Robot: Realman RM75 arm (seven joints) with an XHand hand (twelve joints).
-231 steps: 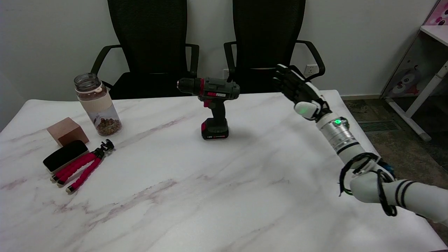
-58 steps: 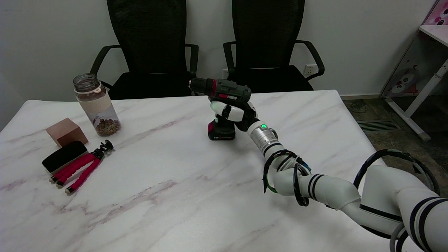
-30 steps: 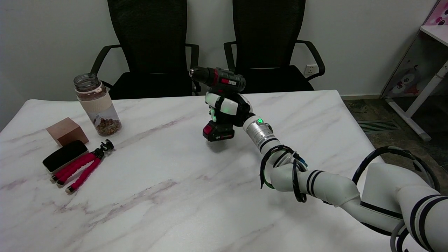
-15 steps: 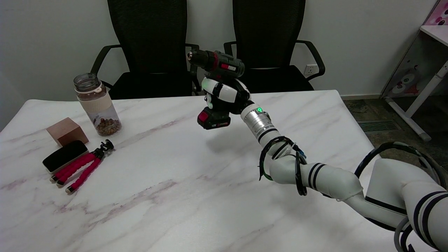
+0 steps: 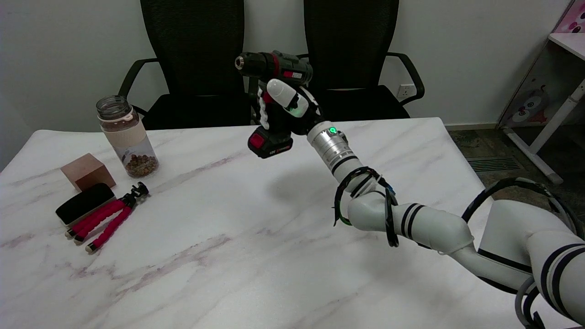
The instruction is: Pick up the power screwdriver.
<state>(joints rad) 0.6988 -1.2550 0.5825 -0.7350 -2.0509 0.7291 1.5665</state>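
Head view. Right hand (image 5: 285,107) wrapped round grip of drill (image 5: 273,98), holding it clear of table (image 5: 228,237), shadow on the marble below and right of the hand. Held by the grip, probably because that is the narrow waist between the bulky body above and the battery below. Nose pointing left of hand, tool tilted slightly.

Drill: dark green-black body, red collar behind black chuck, red label on side; black battery block with red catch under the fingers.

Well left of and below hand: jar (image 5: 127,137), wooden block (image 5: 87,171), black case (image 5: 85,203), red tripod (image 5: 107,218).
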